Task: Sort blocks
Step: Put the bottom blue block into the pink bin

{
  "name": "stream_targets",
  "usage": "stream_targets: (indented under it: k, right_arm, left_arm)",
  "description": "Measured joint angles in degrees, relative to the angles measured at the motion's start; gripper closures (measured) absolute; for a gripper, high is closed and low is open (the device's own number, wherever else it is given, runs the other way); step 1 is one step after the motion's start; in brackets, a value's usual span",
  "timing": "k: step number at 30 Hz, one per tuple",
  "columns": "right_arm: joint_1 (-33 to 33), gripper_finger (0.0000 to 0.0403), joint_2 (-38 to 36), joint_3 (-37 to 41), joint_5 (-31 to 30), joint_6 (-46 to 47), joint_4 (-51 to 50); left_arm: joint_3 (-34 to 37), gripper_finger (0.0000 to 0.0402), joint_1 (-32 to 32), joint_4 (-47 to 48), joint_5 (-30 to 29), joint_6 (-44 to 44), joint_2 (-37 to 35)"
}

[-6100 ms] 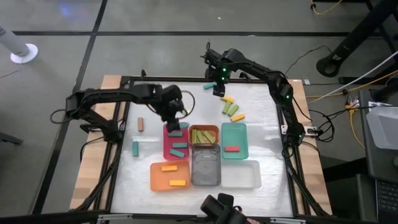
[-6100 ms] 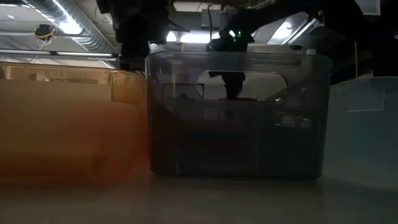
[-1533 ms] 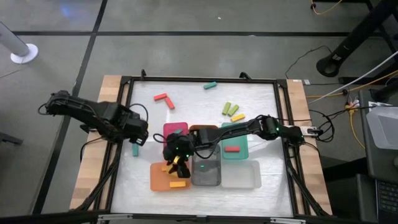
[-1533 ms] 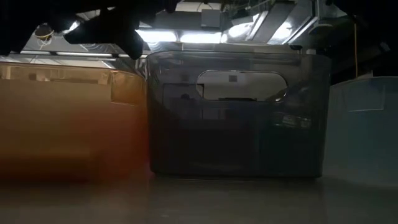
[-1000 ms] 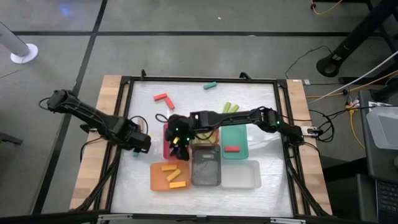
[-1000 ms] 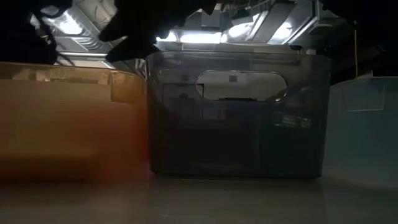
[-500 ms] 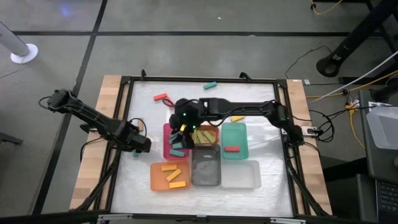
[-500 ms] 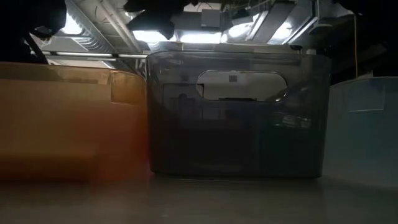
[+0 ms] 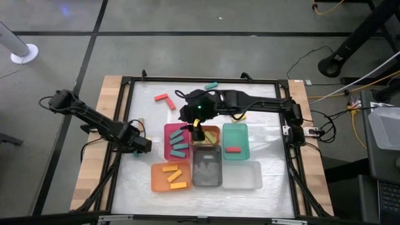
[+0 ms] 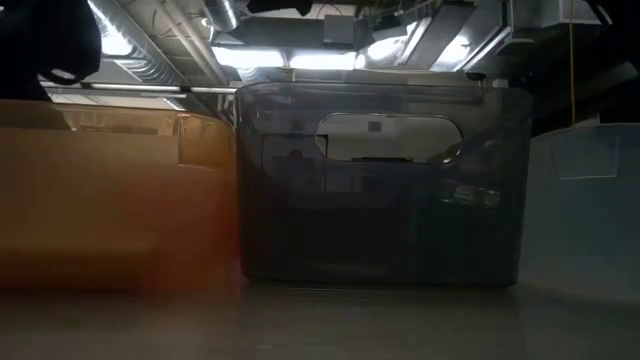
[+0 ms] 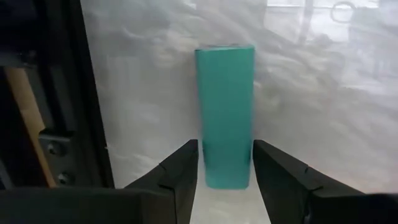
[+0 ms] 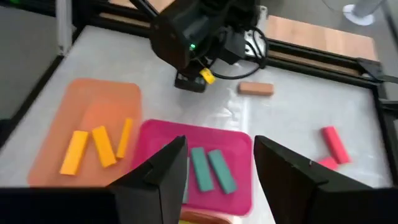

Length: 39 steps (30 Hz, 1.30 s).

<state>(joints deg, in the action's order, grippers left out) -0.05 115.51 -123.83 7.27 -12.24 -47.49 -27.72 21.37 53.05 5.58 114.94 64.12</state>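
**Item: block sort, part done.**

- L gripper [image 11: 225, 148]: at 9 o'clock on the white table [image 9: 269, 125], low. Jaws are partly closed and sit around one small flat teal block [image 11: 224, 99], not yet closed on it. The block still lies flat on the table, not lifted.
- R gripper [image 12: 217, 163]: near table centre, hovering over the seam between the pink plastic tray [image 9: 169, 142] and the brown tray [image 9: 212, 130]. Jaws are apart w/ nothing between them.

**Sorted so far:**
- Pink tray: 4 teal blocks [image 9: 179, 143].
- Orange tray [image 9: 157, 178], 7 o'clock: 3 yellow-orange blocks [image 9: 175, 175].
- Brown tray: lime green blocks [image 9: 205, 135], count unclear.
- Teal tray [image 9: 235, 132], approx 4 o'clock of centre: 1 red block [image 9: 233, 149].
- Dark grey bin [image 9: 207, 167], 6 o'clock: contents can't be made out.

**Still loose:**
- 2 red blocks [image 9: 165, 99] at 11 o'clock.
- 1 more teal bar [image 9: 211, 85] at 12 o'clock.
- 1 brown block [image 12: 256, 89] at approx 10 o'clock, near the L arm.
- The teal block between the L jaws.
- The R arm hides part of the table at 1 o'clock, so there may be more under it.

**Est. progress:** over half done. Approx 5 visible pieces are left, and the teal block at 9 o'clock is likely bound for the pink tray.
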Motion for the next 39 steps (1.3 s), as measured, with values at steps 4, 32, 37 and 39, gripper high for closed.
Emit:
stream_targets:
  k: [4,32,37,39]
  right_arm:
    - [-0.04,0.022,-0.31,0.0,-3.66,-2.26,-1.8]
    - [-26.33,0.022,-4.26,0.01,-4.15,-6.48,-28.66]
    - [-30.39,0.022,-4.13,0.48,-4.13,-7.79,-29.49]
    - [-31.83,0.022,-4.13,1.56,-4.09,-8.66,-29.37]
  left_arm:
    - [1.68,0.026,-0.03,-2.74,0.02,0.17,0.47]
    - [0.66,0.0317,-0.15,-23.7,-15.43,0.24,-12.17]
    - [0.65,0.0317,-0.11,-34.45,-19.04,-6.84,-15.44]
    - [0.63,0.0317,-0.15,-39.49,-23.07,-10.72,-15.37]
